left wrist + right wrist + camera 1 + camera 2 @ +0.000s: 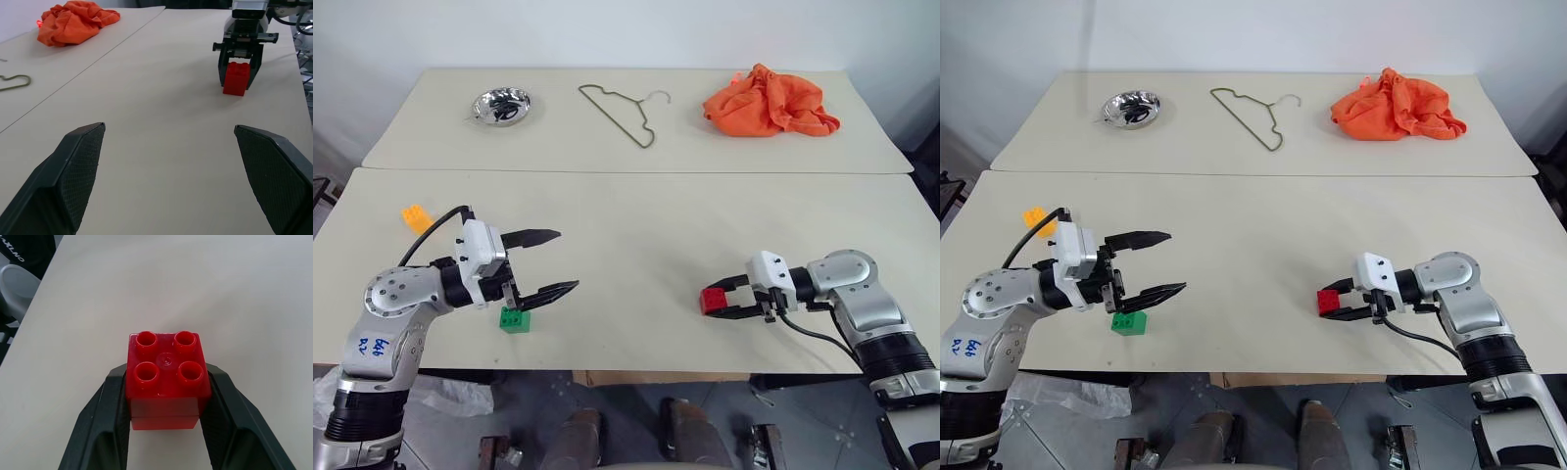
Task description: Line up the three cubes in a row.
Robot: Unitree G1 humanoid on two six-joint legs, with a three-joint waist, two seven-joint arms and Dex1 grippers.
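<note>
Glossy red cube (166,382) (four hollow round studs) sits clamped in the right claw (724,301); left claw (546,264) gapes above the green cube (516,319); orange-yellow cube (416,216) lies apart on the matte table (636,225).

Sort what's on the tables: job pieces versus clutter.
For the job: red cube, clamped in the right gripper; green cube; yellow cube.

Lying about: metal bowl, wire hanger, orange cloth.
</note>
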